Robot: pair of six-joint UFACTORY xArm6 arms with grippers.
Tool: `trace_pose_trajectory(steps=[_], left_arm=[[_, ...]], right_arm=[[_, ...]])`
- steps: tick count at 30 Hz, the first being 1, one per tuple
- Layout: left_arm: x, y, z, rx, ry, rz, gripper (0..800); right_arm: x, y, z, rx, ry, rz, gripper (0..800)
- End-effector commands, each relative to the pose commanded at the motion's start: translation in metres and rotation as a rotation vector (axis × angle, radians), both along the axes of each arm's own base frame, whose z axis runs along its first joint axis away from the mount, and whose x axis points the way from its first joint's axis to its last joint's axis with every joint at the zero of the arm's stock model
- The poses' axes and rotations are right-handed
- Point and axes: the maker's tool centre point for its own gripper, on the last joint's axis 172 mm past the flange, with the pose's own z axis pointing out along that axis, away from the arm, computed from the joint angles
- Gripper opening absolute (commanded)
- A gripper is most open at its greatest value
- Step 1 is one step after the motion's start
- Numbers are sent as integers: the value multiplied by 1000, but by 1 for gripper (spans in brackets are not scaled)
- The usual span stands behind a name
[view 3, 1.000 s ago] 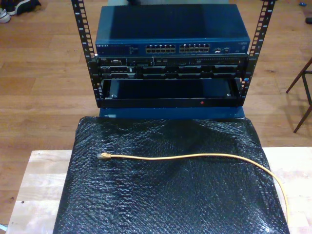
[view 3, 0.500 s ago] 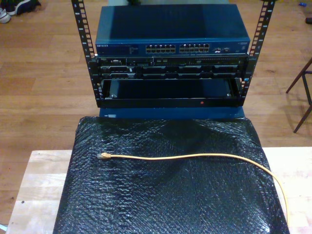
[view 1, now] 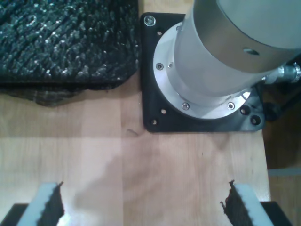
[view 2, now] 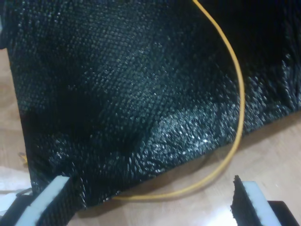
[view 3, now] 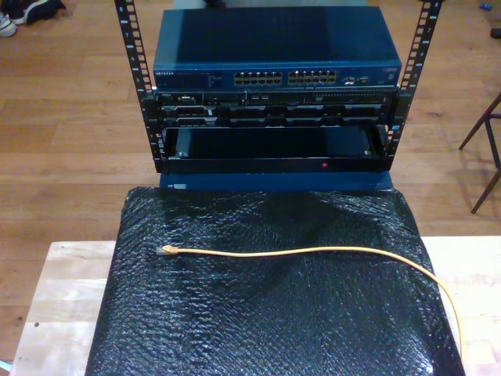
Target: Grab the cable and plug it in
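Note:
The yellow cable lies across the black bubble-textured mat in the exterior view. Its small clear plug points to that view's left, and the cord curves off the mat toward that view's lower right. The blue network switch with its rows of ports sits in the rack beyond the mat. My second gripper is open above the mat's edge, where a loop of the cable runs off onto the wood. My first gripper is open over bare wooden tabletop, with nothing between its pads.
A silver arm base on a black mounting plate stands on the wooden table just ahead of my first gripper, beside the mat's corner. Black rack posts flank the switch. A chair leg stands at the exterior view's right.

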Motion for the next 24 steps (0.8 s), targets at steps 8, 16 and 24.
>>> trace_pose_trajectory(steps=[8, 16, 24], left_arm=[[18, -17, 0, 14, 51, -5, 800], [33, -29, -1, -5, 36, -16, 800], [37, -38, -3, 0, 66, -29, 800]], right_arm=[[34, 22, 16, 30, -77, -11, 798], [65, 52, 9, -37, -95, 36, 798], [89, 87, 4, -99, -135, 103, 797]])
